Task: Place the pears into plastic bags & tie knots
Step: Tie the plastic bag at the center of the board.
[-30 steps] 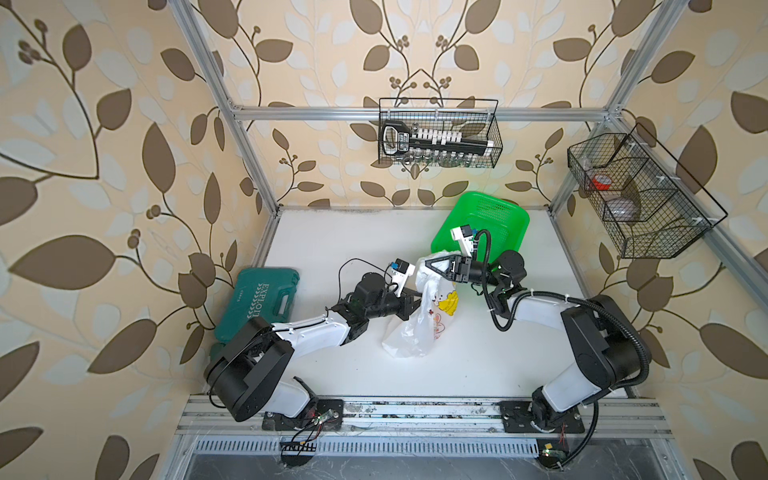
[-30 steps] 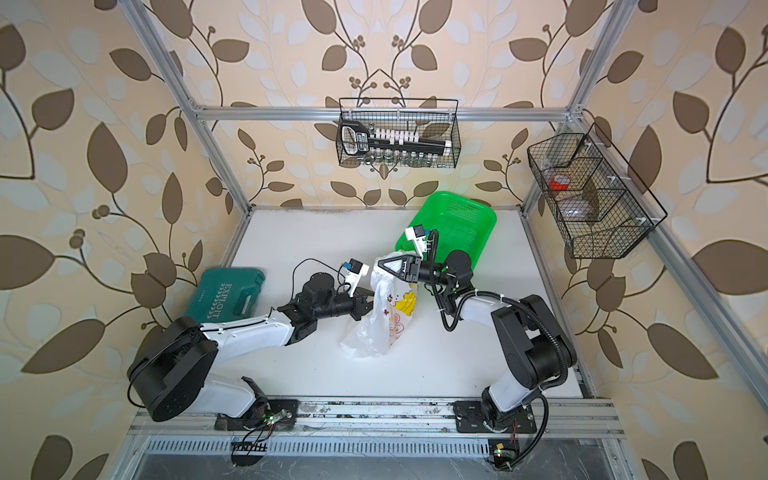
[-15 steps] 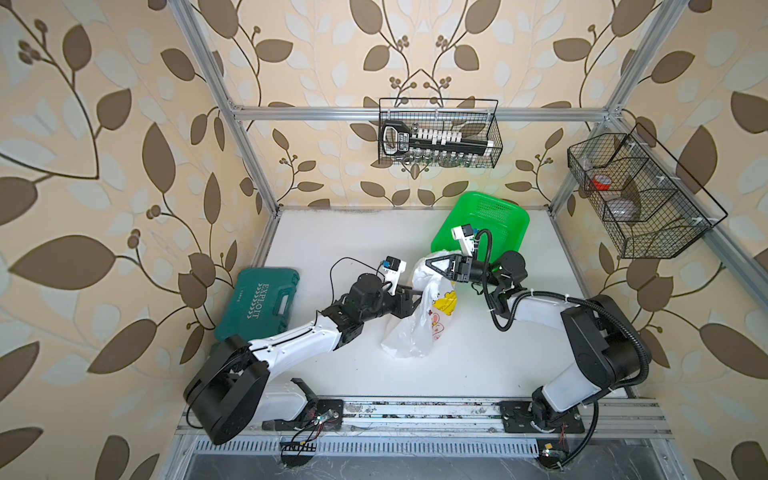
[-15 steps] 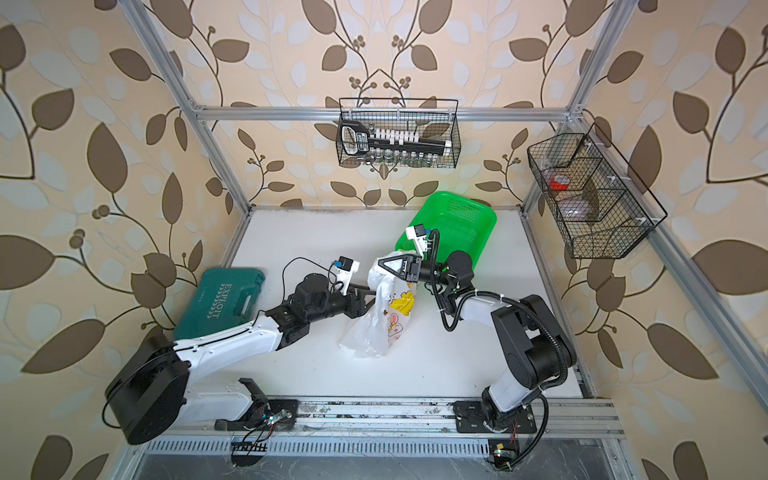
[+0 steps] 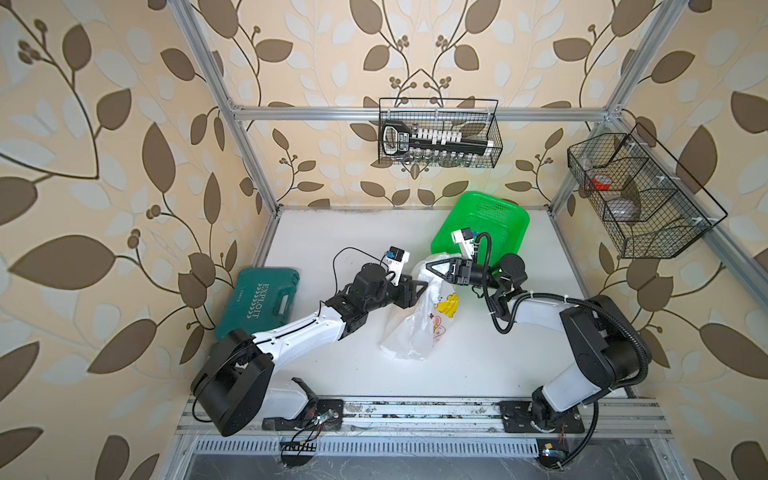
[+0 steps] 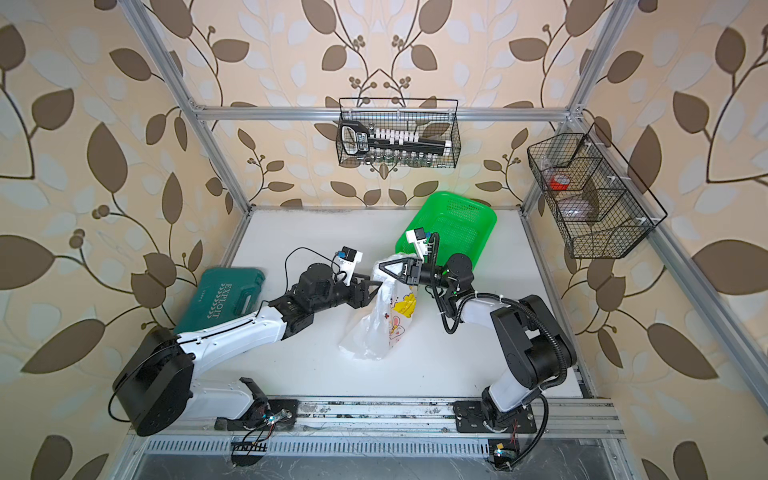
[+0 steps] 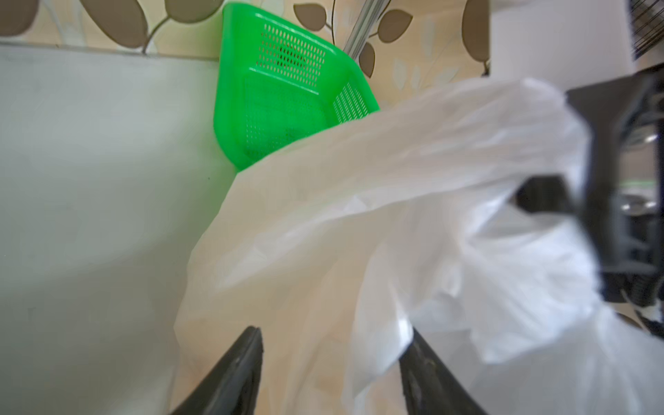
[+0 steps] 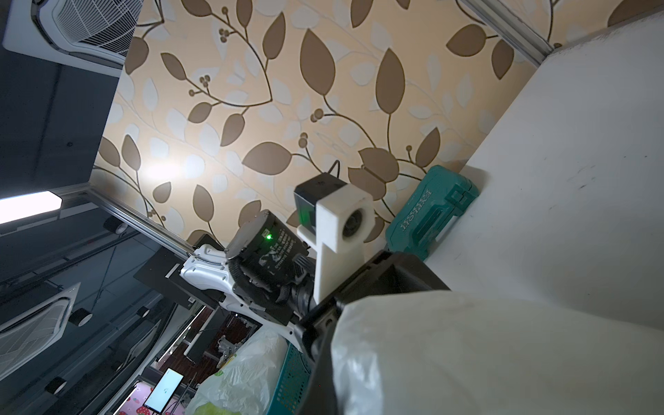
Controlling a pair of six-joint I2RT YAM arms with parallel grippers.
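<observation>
I am seeing the green perforated plastic basket (image 5: 490, 226) tilting at the far right of the white surface (image 5: 332, 245), nothing visible inside it. The thin translucent white plastic bag with the yellow-red cartoon print (image 5: 419, 324) is held up by its top at mid-surface; its contents are not showing. The right gripper (image 5: 432, 266) is pinching the bag's top, jaws together on the film. The left gripper (image 7: 330, 345) is sitting at the bag's left side, jaws apart around loose film.

One plastic bag (image 5: 417, 328), one green basket (image 5: 490, 220), one toolcase (image 5: 259, 301), two wire racks (image 5: 438, 133).
</observation>
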